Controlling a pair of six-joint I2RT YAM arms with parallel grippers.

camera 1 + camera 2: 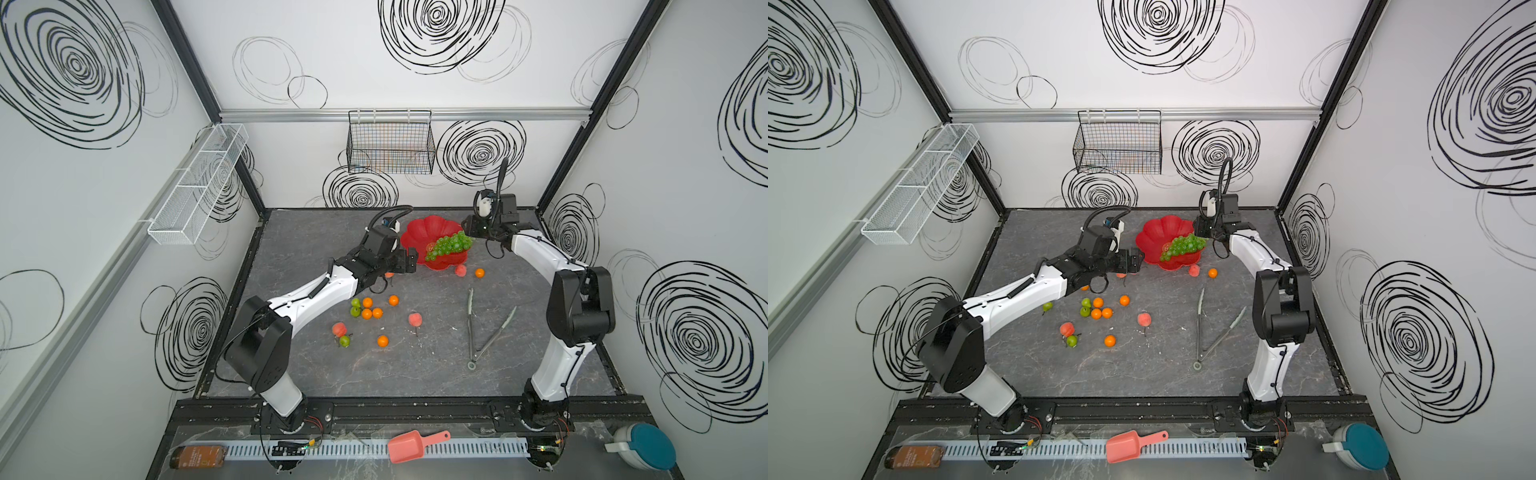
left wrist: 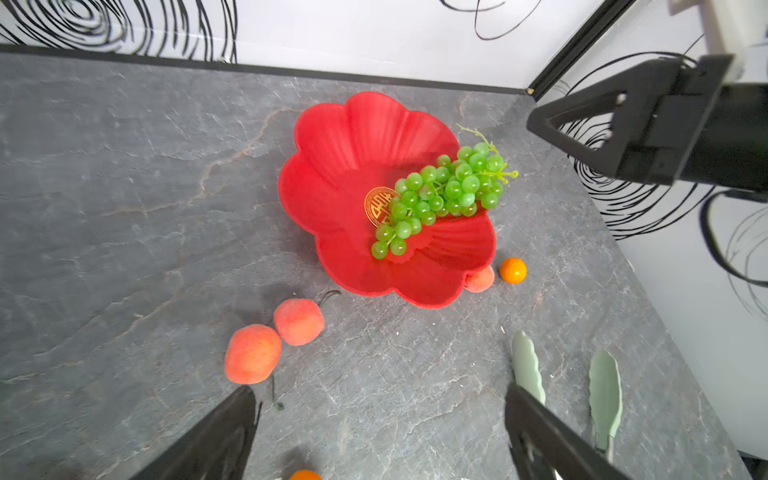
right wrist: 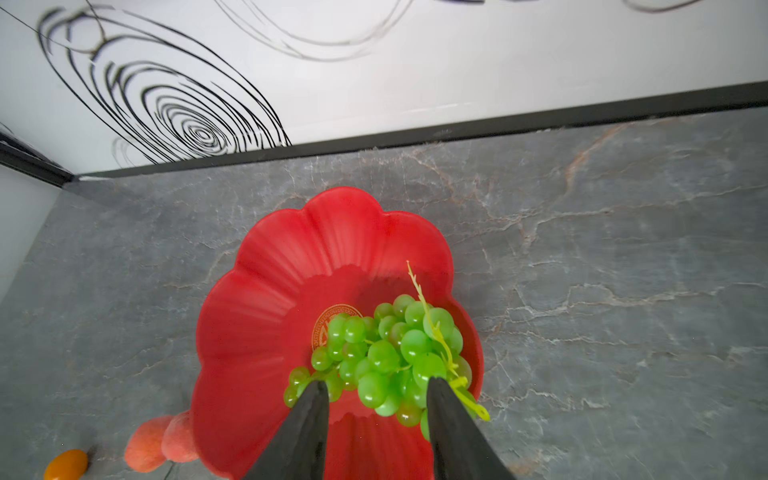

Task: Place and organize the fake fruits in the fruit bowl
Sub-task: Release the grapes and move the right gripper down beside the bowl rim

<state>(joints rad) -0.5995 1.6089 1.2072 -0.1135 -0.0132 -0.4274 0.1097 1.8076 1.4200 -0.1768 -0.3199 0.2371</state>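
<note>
Lying just ahead of the left gripper (image 2: 380,390), jaws apart, two peaches (image 2: 253,353) are shown; the right gripper (image 3: 376,382) is parted over the grapes (image 3: 384,353).

the fruit bowl (image 2: 357,137) is glossy red plastic with fine ribbing on its petals, and the grapes (image 2: 440,195) are translucent, shiny green plastic. the peaches (image 2: 252,353) have a matt, fuzzy skin, while the orange (image 2: 513,270) is smooth and glossy. the table (image 2: 124,208) is a matt grey stone-look surface with pale veins, the tongs (image 1: 471,328) have thin metal arms with matt pale-green tips, and the basket (image 1: 390,141) is black wire.
</note>
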